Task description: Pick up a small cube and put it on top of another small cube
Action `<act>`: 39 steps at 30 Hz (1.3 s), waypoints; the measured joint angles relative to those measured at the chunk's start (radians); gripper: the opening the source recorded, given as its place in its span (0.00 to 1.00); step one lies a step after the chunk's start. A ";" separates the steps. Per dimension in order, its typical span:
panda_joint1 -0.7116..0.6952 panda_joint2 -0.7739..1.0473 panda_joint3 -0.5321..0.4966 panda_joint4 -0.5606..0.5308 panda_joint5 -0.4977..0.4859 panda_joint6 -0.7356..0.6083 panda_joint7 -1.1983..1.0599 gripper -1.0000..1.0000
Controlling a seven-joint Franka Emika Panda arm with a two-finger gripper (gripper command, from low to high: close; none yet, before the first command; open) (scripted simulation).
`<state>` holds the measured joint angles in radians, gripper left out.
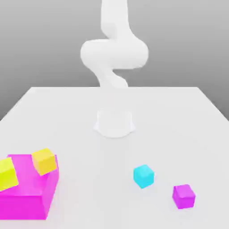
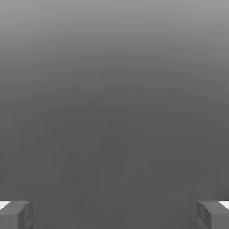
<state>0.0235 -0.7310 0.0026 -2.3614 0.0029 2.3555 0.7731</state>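
1. Nearest the exterior camera: large magenta block (image 1: 27, 190), at the front corner on the exterior view's left of the white table (image 1: 179, 116).
2. On that block, two small cubes: lemon-yellow cube (image 1: 7, 173) at its left edge, amber cube (image 1: 44, 161) toward its back right corner. Both sit tilted; whether the amber one rests fully on the block I can't quite tell.
3. Cyan cube (image 1: 143, 175) lies on the bare table, right of centre, well apart from the block.
4. Small magenta cube (image 1: 184, 196) near the cyan one, further right and closer to the camera, not touching.
5. Count: four small cubes, one large block.
6. Surface: flat, plain white. Surroundings: featureless grey backdrop.
7. White arm (image 1: 114, 53) rises from a round base (image 1: 114, 123) at mid-table.
8. Gripper (image 2: 114, 214) in the hand view: fingers (image 2: 15, 214) spread wide, nothing between them, grey beyond.
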 joint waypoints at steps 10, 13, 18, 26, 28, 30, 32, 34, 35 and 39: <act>0.106 0.336 0.021 -0.282 0.015 0.261 -0.130 0.50; 0.136 0.445 0.032 -0.371 0.018 0.346 -0.170 0.50; 0.183 0.667 0.062 -0.531 0.008 0.514 -0.234 0.50; 0.237 0.971 0.005 -0.512 -0.051 0.758 -0.205 0.50; 0.242 0.992 0.001 -0.508 -0.052 0.775 -0.204 0.00; 0.242 0.992 0.001 -0.508 -0.052 0.775 -0.203 0.00; 0.241 0.992 0.001 -0.508 -0.054 0.775 -0.201 0.00; 0.241 0.990 0.001 -0.508 -0.057 0.773 -0.200 0.00; 0.236 0.966 0.005 -0.513 -0.056 0.753 -0.201 0.00; 0.217 0.832 0.032 -0.538 -0.029 0.644 -0.221 0.00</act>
<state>0.2403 0.1009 0.0341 -2.8993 -0.0261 2.9996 0.5522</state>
